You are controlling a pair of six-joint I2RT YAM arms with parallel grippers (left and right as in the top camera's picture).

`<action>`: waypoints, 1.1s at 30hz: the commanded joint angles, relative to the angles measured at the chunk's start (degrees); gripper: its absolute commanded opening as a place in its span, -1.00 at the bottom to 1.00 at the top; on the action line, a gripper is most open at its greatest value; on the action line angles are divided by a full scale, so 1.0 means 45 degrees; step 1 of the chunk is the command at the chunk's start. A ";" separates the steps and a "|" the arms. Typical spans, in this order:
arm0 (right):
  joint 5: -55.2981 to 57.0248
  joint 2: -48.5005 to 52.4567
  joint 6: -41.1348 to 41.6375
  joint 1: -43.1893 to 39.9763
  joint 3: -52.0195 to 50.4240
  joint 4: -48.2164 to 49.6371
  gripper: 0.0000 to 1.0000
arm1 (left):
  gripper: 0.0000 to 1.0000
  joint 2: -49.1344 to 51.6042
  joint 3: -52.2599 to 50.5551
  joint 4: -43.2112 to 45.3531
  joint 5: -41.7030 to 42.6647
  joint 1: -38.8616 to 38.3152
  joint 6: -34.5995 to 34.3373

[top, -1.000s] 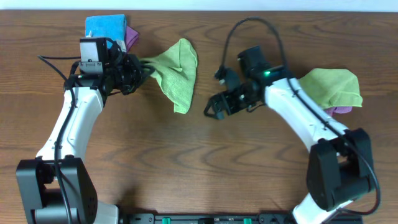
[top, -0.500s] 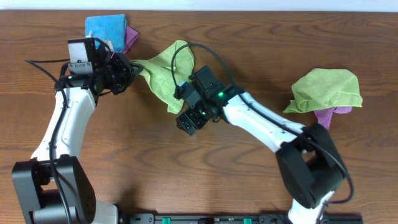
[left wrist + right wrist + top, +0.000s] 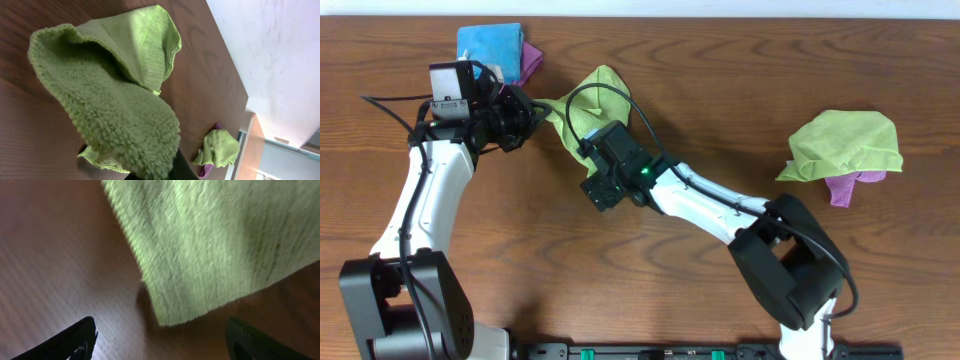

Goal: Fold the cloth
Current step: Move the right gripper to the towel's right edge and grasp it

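Observation:
The lime-green cloth (image 3: 592, 100) hangs bunched at the upper middle of the table, lifted at one end. My left gripper (image 3: 528, 108) is shut on its left end; in the left wrist view the fluffy cloth (image 3: 125, 100) drapes over the dark finger (image 3: 160, 171). My right gripper (image 3: 598, 190) is open and empty, just below the cloth's lower corner. In the right wrist view that corner (image 3: 210, 245) lies ahead of the spread fingers (image 3: 162, 345), not between them.
A second rumpled lime-green cloth (image 3: 845, 145) lies at the right over a purple cloth (image 3: 845, 187); it also shows in the left wrist view (image 3: 220, 147). A blue cloth (image 3: 488, 42) with a purple one (image 3: 531, 55) lies at the top left, behind my left arm.
My right arm has swung left across the table to the cloth's lower corner. My left gripper drew the cloth slightly left, then stayed still.

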 commanded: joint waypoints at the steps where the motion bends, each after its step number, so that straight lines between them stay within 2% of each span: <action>1: 0.0835 0.0345 0.0641 0.0068 -0.0039 0.0350 0.62 | -0.89 0.0063 0.0121 -0.0039 0.0335 0.0039 0.0185; 6: 0.1321 0.0797 0.1122 0.0136 -0.0039 0.0729 0.47 | -0.88 0.0063 0.0121 -0.0039 0.0559 0.0044 0.0185; 11: 0.2404 0.0821 0.1137 0.0131 -0.0039 0.0937 0.11 | -0.88 0.0063 0.0121 -0.0034 0.0559 0.0044 0.0189; 13: 0.3075 0.0816 0.1132 0.0102 -0.0039 0.0908 -0.19 | -0.88 0.0063 0.0121 -0.0034 0.0559 0.0044 0.0189; 14: 0.3468 0.0811 0.1132 0.0102 -0.0039 0.0889 -0.53 | -0.88 0.0063 0.0121 -0.0039 0.0559 0.0044 0.0189; 16: 0.3628 0.0675 0.1088 0.0102 -0.0039 0.0801 -0.81 | -0.88 0.0063 0.0121 -0.0034 0.0559 0.0044 0.0189; 17: 0.3837 0.0573 0.1088 0.0102 -0.0029 0.0733 -0.89 | -0.88 0.0063 0.0121 -0.0034 0.0559 0.0044 0.0189; 20: 0.4925 0.0005 0.0777 0.0087 -0.0010 0.0369 -0.91 | -0.88 0.0063 0.0121 -0.0029 0.0559 0.0044 0.0189; 26: 0.5693 -0.1462 -0.2613 0.0058 -0.0005 -0.0495 -0.88 | -0.88 0.0063 0.0121 -0.0233 0.1088 0.0044 0.0505; 31: 0.5731 -0.2356 -0.4313 -0.0146 -0.0005 -0.1520 -0.82 | -0.88 0.0063 0.0121 -0.1933 0.1069 0.0039 0.1671; 33: 0.5731 -0.2667 -0.5124 -0.0248 -0.0005 -0.2084 -0.73 | -0.88 0.0063 0.0121 -0.2793 0.0855 0.0039 0.2137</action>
